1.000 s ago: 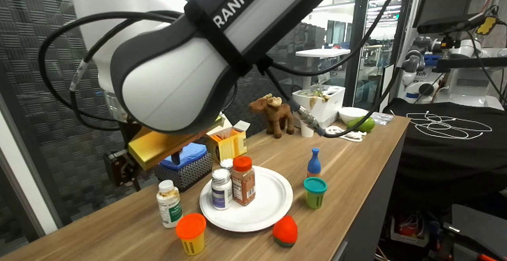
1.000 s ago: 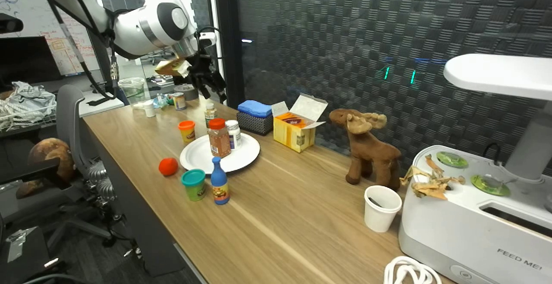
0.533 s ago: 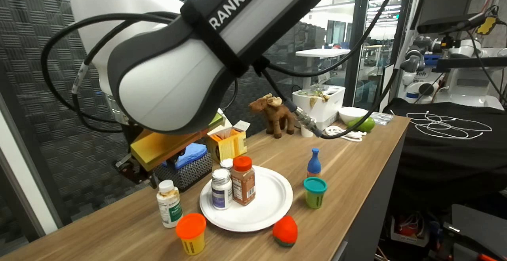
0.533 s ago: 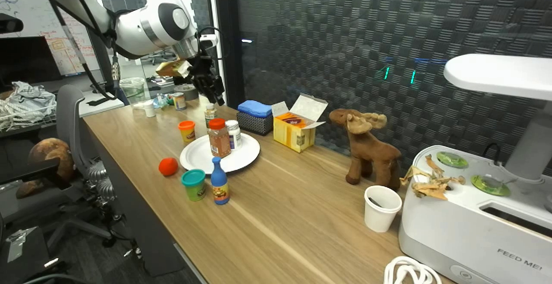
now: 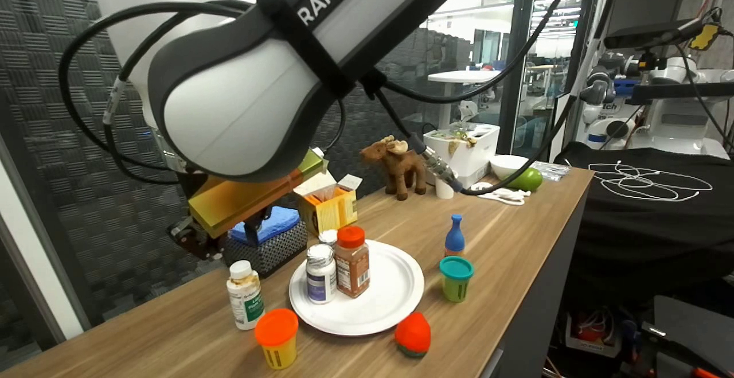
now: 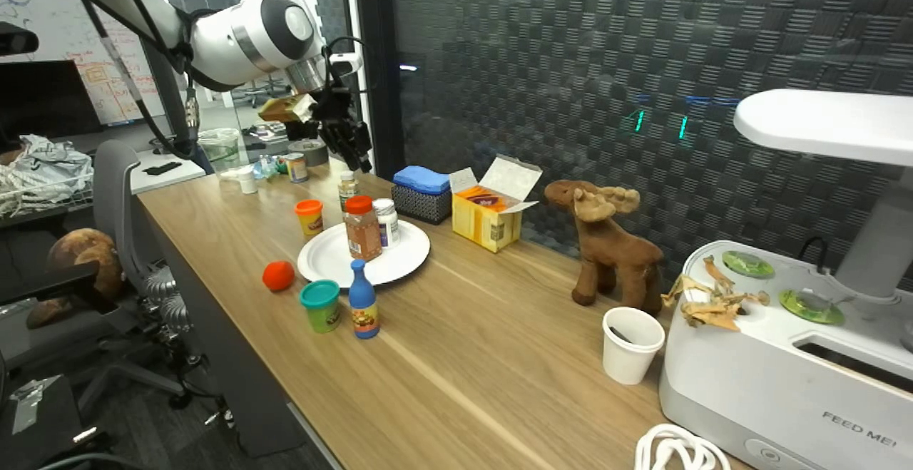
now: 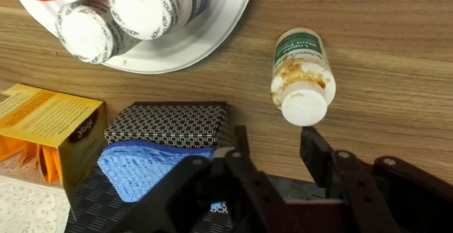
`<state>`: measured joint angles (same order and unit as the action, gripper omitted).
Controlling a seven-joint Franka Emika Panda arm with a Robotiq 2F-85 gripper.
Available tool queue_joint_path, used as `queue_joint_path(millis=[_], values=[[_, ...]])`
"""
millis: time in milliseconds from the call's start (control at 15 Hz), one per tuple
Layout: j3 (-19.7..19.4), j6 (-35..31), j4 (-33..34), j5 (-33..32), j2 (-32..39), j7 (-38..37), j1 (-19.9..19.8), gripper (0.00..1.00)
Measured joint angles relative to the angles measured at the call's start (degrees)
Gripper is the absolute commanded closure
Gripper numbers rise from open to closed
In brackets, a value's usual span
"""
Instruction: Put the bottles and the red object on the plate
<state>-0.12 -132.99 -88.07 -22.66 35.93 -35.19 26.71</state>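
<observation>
On the white plate (image 5: 395,306) stand a red-capped spice bottle (image 5: 352,269) and two white bottles (image 5: 321,280), upright. Another white bottle (image 7: 300,70), green-labelled, stands on the wood beside the plate. The orange-lidded jar (image 5: 278,343), teal-lidded jar (image 5: 456,283), blue bottle (image 6: 362,302) and red object (image 5: 413,333) are also off the plate. My gripper (image 7: 274,132) is partly open, nothing between its fingers. In the wrist view its right fingertip lies just below the green-labelled bottle's white cap; in an exterior view the gripper (image 6: 362,163) hangs above that bottle, apparently without touching it.
A patterned black box (image 7: 166,123) with a blue cloth (image 7: 152,165) and an opened yellow tea box (image 6: 488,220) stand along the wall side. A plush moose (image 6: 606,242), a paper cup (image 6: 631,345) and a white planter (image 6: 784,356) are farther along the table.
The jaws have drawn closer together from wide apart. My gripper swung toward the green-labelled bottle. The bottles, jars, red object and plate have stayed put.
</observation>
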Motion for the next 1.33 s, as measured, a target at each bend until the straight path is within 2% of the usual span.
queue_joint_path(millis=[200,667,800,867,1000,1200,1333], values=[[0.1,1.2,0.3,0.6,0.0,-0.7,0.0,0.01],[0.4,5.9,0.7,1.4,0.0,-1.5,0.1,0.0],[0.5,7.0,0.7,1.6,0.0,-1.5,0.1,0.03],[0.6,7.4,0.7,1.7,0.0,-1.5,0.1,0.25],[0.8,7.7,0.7,2.1,0.0,-1.5,0.1,0.32],[1.4,7.7,0.9,4.0,0.1,-1.5,-0.1,0.58],[1.7,7.7,1.2,5.1,0.2,-1.5,-0.2,0.72]])
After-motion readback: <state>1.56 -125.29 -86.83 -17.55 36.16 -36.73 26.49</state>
